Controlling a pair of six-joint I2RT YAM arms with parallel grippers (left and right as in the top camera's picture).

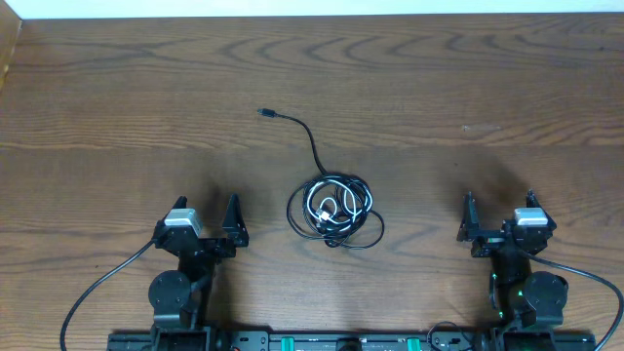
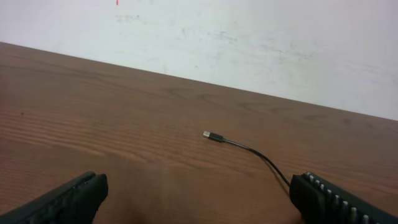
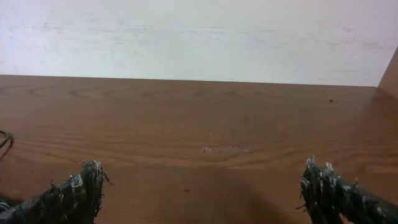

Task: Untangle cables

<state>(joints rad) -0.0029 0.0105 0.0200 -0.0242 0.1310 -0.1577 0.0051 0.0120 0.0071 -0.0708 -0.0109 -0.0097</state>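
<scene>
One table (image 1: pixel 117 97); one tangle of cables (image 1: pixel 334 207), with one white cord (image 1: pixel 320 203) among black cords (image 1: pixel 363 200) too knotted to count; one plug (image 1: pixel 264 114) trailing free. Two grippers, the left gripper (image 1: pixel 207 220) and the right gripper (image 1: pixel 499 218); two fingers (image 2: pixel 68 199) on each.

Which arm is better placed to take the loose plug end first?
Probably left: the left gripper, open, sits nearer the cables, and the plug lies ahead in its wrist view. The right gripper is farther.

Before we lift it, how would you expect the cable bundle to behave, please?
Probably floppy: the cables lie in loose loops, so they would sag. Likely light, being thin. The stretched-out plug end would probably drag behind.
</scene>
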